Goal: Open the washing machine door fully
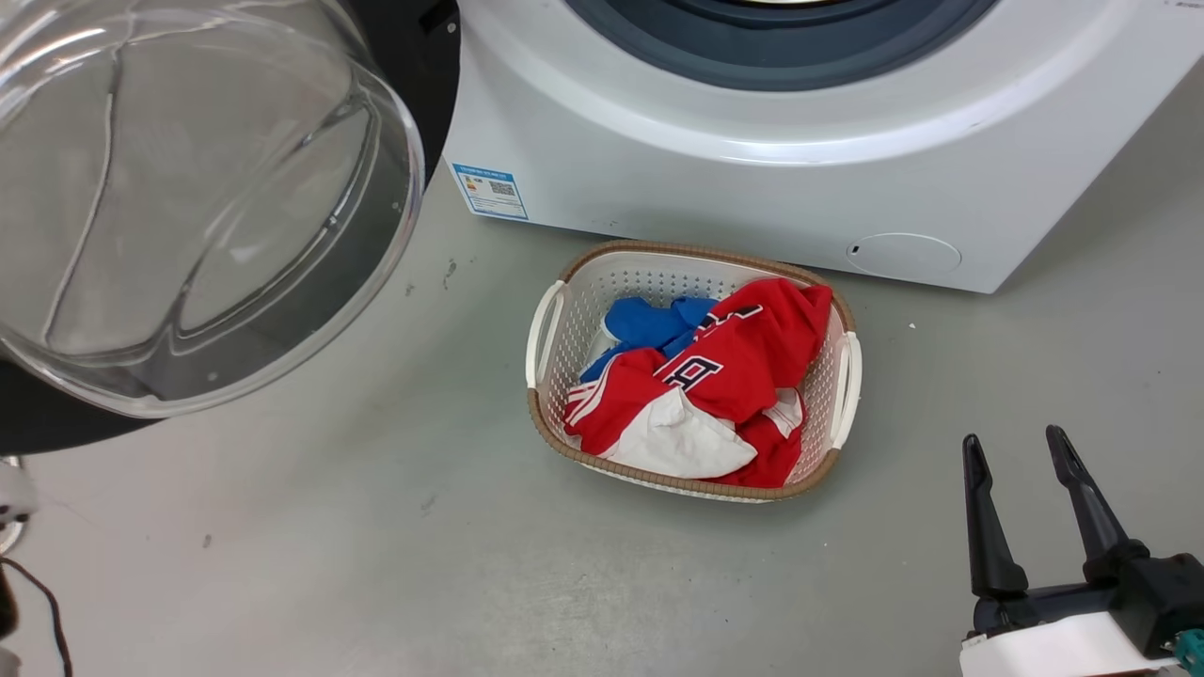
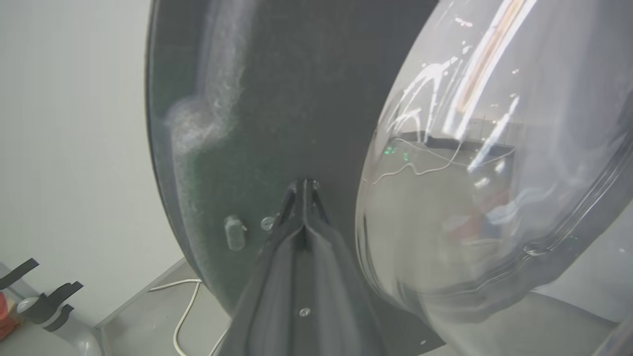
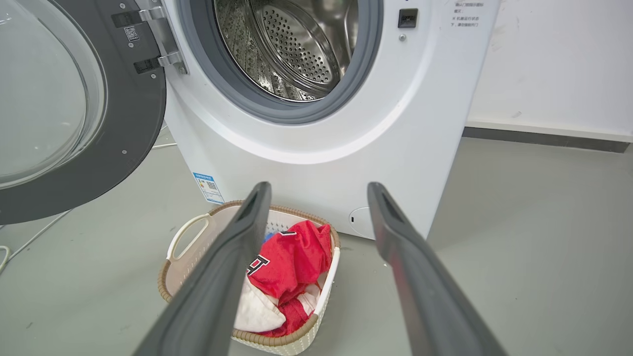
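Observation:
The washing machine door (image 1: 188, 188) stands swung out to the left of the white machine (image 1: 752, 179), its clear glass bowl facing me. In the right wrist view the door (image 3: 133, 113) hangs on its metal hinge (image 3: 165, 39) beside the bare drum (image 3: 292, 44). My left gripper (image 2: 304, 185) is shut, and its fingertips rest against the door's dark inner rim (image 2: 277, 99), just left of the glass bowl (image 2: 494, 173). My right gripper (image 1: 1021, 442) is open and holds nothing, low at the right, away from the door. It points toward the machine in the right wrist view (image 3: 319, 185).
A white laundry basket (image 1: 550, 329) with red, blue and white clothes (image 1: 734, 367) sits on the grey floor in front of the machine. A round service flap (image 1: 903, 254) is low on the machine's front. A white cable (image 2: 185, 306) lies by the wall behind the door.

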Tool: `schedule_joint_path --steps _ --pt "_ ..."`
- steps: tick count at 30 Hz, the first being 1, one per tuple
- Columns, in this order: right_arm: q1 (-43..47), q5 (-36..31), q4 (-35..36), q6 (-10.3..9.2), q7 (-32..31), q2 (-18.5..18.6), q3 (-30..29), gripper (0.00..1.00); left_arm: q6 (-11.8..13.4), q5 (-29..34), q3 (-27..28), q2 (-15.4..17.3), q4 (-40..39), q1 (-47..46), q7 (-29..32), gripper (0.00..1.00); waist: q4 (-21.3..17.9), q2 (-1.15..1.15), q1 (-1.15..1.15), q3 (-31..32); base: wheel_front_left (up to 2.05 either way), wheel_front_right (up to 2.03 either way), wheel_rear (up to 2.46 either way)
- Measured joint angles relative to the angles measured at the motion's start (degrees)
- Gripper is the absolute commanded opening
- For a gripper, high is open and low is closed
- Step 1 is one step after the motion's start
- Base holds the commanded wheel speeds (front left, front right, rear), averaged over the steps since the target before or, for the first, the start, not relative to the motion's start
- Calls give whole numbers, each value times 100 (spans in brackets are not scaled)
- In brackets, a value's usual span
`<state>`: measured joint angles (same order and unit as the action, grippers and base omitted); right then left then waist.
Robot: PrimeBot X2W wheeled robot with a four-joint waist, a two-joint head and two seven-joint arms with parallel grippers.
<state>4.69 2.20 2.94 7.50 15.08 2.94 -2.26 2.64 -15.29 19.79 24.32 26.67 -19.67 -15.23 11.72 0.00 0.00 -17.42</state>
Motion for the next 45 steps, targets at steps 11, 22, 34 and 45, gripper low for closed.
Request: schedule_joint_path --steps 11,22,34,45 --pt "-62 -27 -12 0 0 0 1 100 -338 211 381 126 746 -422 0 0 -117 0 0 -13 0 0 0" --pt "131 135 -24 0 0 0 -19 100 -469 753 688 -202 -205 90 2 0 -184 0 0 588 0 0 0" --pt "347 252 63 0 0 -1 -42 100 -713 1261 178 -842 -1847 811 1 100 -275 0 0 1251 0 0 0" --pt "441 224 357 0 0 -1 -102 100 -801 1474 -827 -1572 -2594 1475 1 100 -595 0 0 1519 0 0 0"
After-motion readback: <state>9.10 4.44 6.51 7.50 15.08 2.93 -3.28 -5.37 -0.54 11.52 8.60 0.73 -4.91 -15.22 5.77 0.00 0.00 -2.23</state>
